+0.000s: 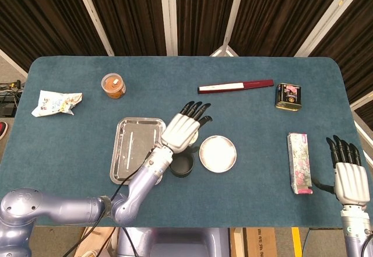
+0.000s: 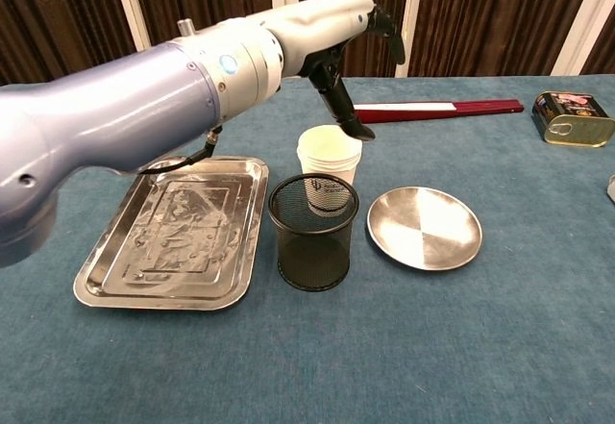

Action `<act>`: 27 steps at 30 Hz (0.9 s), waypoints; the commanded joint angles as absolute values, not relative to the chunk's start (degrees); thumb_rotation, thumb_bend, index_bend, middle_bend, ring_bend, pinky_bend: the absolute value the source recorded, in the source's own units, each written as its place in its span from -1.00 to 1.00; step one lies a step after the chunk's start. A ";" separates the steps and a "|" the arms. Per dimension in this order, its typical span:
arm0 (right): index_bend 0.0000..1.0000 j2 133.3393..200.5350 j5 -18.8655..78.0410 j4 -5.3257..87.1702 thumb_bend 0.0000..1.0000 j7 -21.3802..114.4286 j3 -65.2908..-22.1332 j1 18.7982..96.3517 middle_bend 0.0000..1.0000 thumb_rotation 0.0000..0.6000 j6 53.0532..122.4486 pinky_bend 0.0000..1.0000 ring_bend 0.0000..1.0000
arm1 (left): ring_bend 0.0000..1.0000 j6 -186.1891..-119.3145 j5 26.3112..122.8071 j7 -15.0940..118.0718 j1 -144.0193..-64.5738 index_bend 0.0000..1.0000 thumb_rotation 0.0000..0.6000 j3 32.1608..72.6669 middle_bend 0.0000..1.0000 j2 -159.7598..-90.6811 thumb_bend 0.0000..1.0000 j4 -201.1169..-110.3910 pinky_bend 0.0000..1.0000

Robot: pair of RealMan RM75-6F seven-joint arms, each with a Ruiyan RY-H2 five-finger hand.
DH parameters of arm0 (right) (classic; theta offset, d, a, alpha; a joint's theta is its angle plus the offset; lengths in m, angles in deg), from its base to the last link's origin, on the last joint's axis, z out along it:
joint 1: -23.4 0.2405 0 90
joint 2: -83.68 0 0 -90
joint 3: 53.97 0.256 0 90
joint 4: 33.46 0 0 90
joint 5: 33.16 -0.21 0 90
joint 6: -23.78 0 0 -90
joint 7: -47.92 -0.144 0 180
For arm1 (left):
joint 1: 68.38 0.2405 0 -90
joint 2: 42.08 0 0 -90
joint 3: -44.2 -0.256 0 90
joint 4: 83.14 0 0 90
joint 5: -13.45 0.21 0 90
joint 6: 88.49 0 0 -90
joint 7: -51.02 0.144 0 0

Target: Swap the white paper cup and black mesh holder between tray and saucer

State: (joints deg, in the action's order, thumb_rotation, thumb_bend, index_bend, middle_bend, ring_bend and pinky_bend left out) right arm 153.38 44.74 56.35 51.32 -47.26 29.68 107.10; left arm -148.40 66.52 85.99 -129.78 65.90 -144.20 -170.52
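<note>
Left hand: raised above the white paper cup, fingers spread wide, holding nothing. Right hand: fingers apart, empty, at the table's 4 o'clock edge beside a floral box. Black mesh holder: upright on the cloth (not on either dish), between tray and saucer, the cup just behind it at 12 o'clock. Tray at the holder's 9 o'clock, saucer at 3 o'clock.
</note>
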 commanded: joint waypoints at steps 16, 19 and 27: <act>-1.00 153.58 44.68 55.76 -1.00 50.87 -46.83 29.61 -1.00 1.00 106.88 -1.00 -1.00 | -1.00 -143.58 68.23 76.94 -129.61 -0.51 1.00 62.74 -0.96 -148.42 -1.00 -155.27 -0.93; -1.00 153.58 44.53 55.74 -1.00 50.82 -46.71 29.53 -1.00 1.00 106.93 -1.00 -1.00 | -1.00 -143.80 70.07 75.11 -129.11 -0.51 1.00 61.93 -0.96 -148.81 -1.00 -155.73 -0.93; -1.00 153.56 44.98 55.97 -1.00 50.58 -46.80 29.51 -1.00 1.00 106.87 -1.00 -1.00 | -0.97 -144.81 70.86 75.42 -127.82 -0.50 1.00 60.91 -0.85 -148.28 -0.93 -157.90 -0.71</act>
